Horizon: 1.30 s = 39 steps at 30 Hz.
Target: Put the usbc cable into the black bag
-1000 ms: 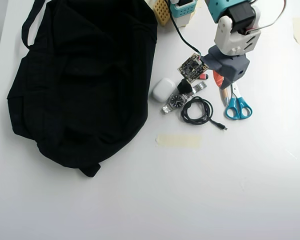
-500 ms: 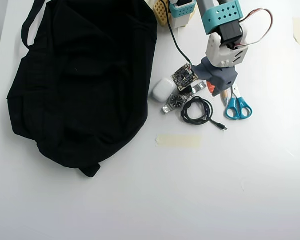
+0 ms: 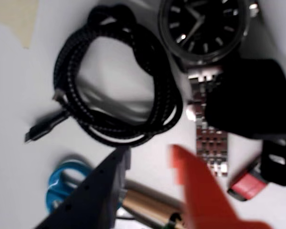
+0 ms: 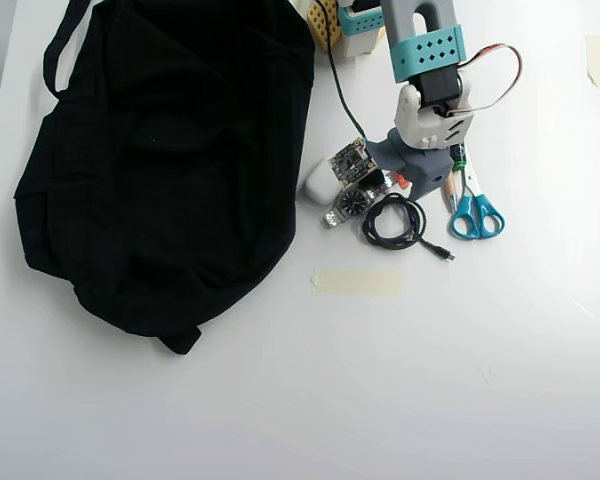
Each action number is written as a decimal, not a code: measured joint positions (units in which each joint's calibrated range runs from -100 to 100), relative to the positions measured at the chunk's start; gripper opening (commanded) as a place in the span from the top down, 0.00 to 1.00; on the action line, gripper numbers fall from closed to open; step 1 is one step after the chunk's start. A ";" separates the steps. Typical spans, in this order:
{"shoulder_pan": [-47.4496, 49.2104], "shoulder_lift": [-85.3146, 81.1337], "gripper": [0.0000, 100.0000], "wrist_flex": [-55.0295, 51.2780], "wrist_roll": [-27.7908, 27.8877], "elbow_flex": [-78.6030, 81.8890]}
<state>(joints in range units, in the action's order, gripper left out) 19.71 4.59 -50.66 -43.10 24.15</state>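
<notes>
The usbc cable (image 3: 159,90) lies on the white table as a round coil of braided black cord, its plug (image 3: 38,131) sticking out to the left in the wrist view. Overhead, the usbc cable (image 4: 395,222) sits just right of a steel-band watch (image 4: 353,203). My gripper (image 3: 149,150) hovers just short of the coil's near edge, open, with nothing between the grey finger (image 3: 109,179) and the orange finger (image 3: 193,181). From above, the gripper (image 4: 408,188) is at the coil's top edge. The black bag (image 4: 160,160) fills the left of the table, apart from the cable.
The watch (image 3: 205,26) touches the coil's left side. Blue-handled scissors (image 4: 470,208) and a pen lie right of the gripper. A white case (image 4: 320,180) sits by the bag's edge; a tape strip (image 4: 358,282) lies below the cable.
The arm has swung left and down, bringing the gripper from over the scissors to the top edge of the cable coil. The cable and bag have not moved.
</notes>
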 measured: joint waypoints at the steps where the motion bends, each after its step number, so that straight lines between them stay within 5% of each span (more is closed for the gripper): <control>1: 0.00 0.17 0.74 0.00 0.00 0.00; 39: -8.66 5.34 0.78 5.37 0.24 0.94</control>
<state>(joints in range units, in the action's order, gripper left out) 11.05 9.92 -45.29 -42.86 25.09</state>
